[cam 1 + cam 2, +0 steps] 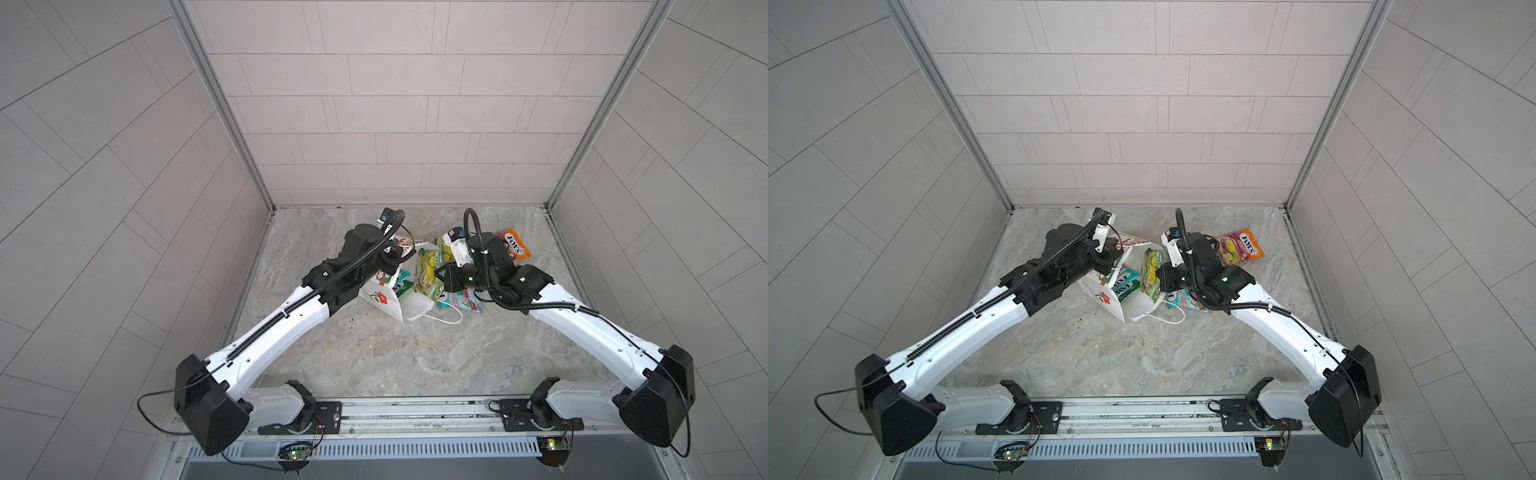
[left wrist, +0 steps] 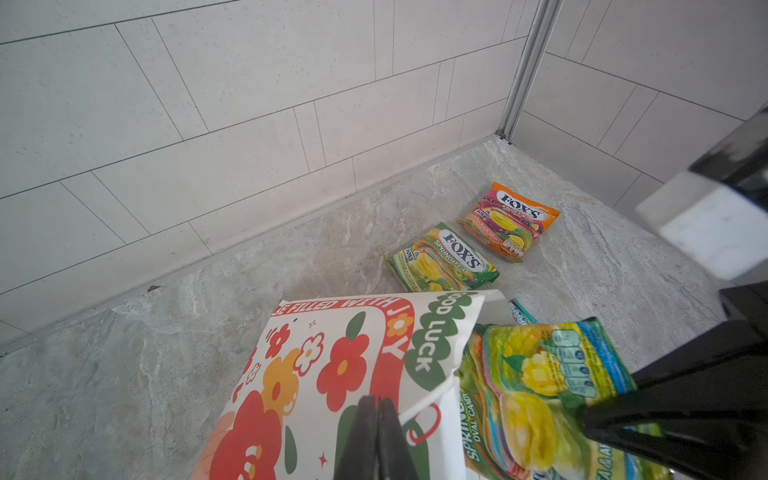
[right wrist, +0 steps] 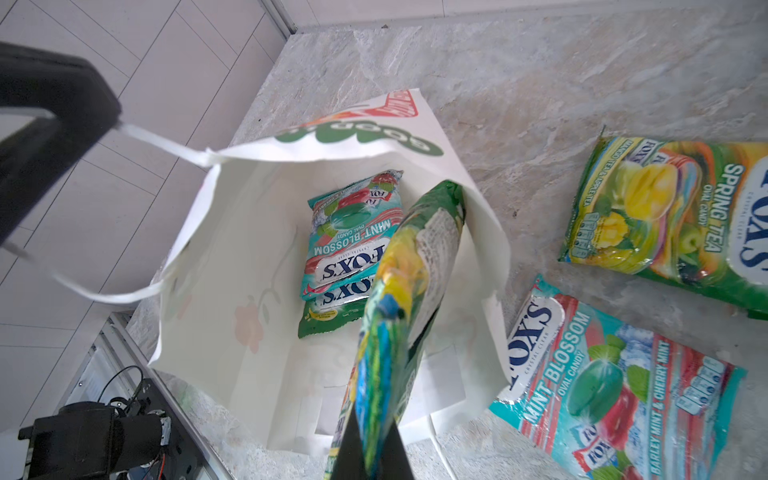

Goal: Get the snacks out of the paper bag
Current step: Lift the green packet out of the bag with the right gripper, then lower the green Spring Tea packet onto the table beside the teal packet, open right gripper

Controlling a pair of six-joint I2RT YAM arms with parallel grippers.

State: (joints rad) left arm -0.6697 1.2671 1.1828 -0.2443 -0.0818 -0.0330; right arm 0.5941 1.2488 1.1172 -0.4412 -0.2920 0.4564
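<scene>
Between the right gripper's (image 3: 370, 455) clamped jaws hangs a green-yellow packet (image 3: 409, 282) at the paper bag's (image 3: 249, 232) mouth; the left gripper (image 2: 376, 434) pinches its cord handle (image 3: 166, 145). Inside lies a teal packet (image 3: 353, 232); a loose packet (image 3: 615, 382) borders the rim.

Surface: grey, marble-patterned tabletop (image 1: 374, 357), flat, enclosed by tiled walls (image 1: 395, 104) on three sides.
Condition: a few dark specks (image 1: 353, 320) near the middle, seen in both top views.
Item 1: paper bag (image 1: 380, 303), white with a red flower, lying on its side at the centre, mouth open.
Item 2: white cord handle (image 1: 446, 320) of the bag, trailing loose on the surface at the near side.
Item 3: orange-pink FOX'S packet (image 2: 509, 220), flat, face up, towards the far right corner.
Item 4: Spring Tea packet (image 2: 442, 259), green-yellow, flat, just beside Item 3.
Item 5: Mint Blossom packet (image 3: 615, 386), teal with red, flat, one corner under the bag's mouth edge.
</scene>
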